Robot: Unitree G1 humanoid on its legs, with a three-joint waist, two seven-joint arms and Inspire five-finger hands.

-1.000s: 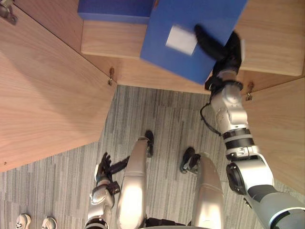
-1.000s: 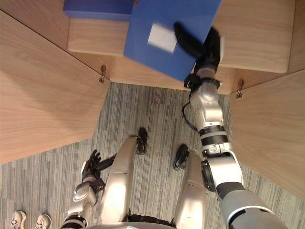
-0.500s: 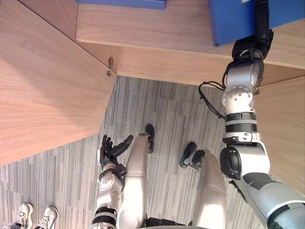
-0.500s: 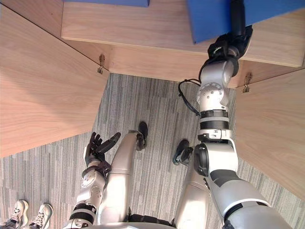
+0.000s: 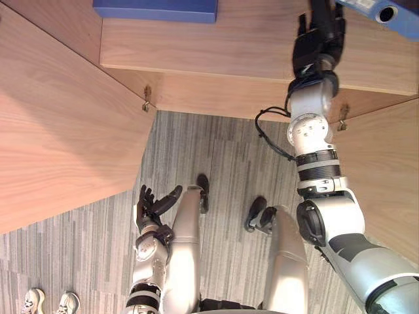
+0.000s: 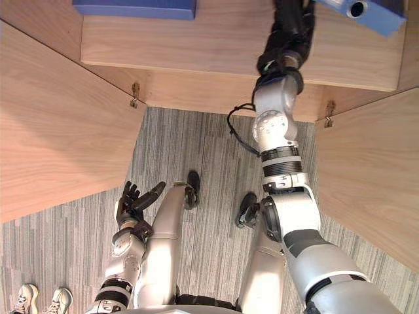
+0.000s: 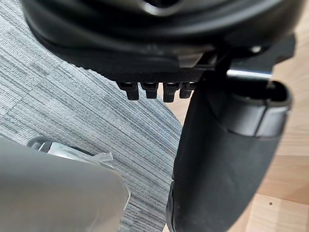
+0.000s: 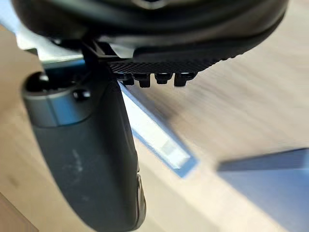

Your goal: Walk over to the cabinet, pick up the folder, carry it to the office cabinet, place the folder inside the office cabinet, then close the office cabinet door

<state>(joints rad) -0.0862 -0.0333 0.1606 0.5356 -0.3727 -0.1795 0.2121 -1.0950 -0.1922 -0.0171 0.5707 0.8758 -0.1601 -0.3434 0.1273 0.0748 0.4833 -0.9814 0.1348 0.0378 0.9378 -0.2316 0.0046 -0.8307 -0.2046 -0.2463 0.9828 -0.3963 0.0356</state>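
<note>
The biggest thing here is the office cabinet (image 5: pixel 229 59) of light wood, standing open before the robot, and its shelf board is the surface on which the right hand (image 5: pixel 316 47) works. It has two doors, both swung open: the left door (image 5: pixel 59 131) far to the left of that hand, and the right door (image 5: pixel 386 176) below it, to its right. Between the doors lies a grey striped carpet (image 5: pixel 216 150); the left hand (image 5: pixel 152 208) hangs low over it with the fingers spread and nothing in them. There are two folders on the shelf. The blue ring folder (image 6: pixel 380 13), with a round hole in its spine, is inside the cabinet just beside the right hand, on its right side; whether the two touch I cannot tell. The right hand reaches into the cabinet with the fingers held straight and the thumb standing out, and nothing is seen clasped between them. The second blue folder (image 5: pixel 157 9) lies flat on the same shelf, well apart from the right hand, to its left. Two small metal hinges are seen, one (image 5: pixel 146 98) at the left door and one (image 5: pixel 344 116) just below the right hand's wrist. One pair of light shoes (image 5: pixel 49 302) of a person stands on the carpet, below the left hand and to its left.
</note>
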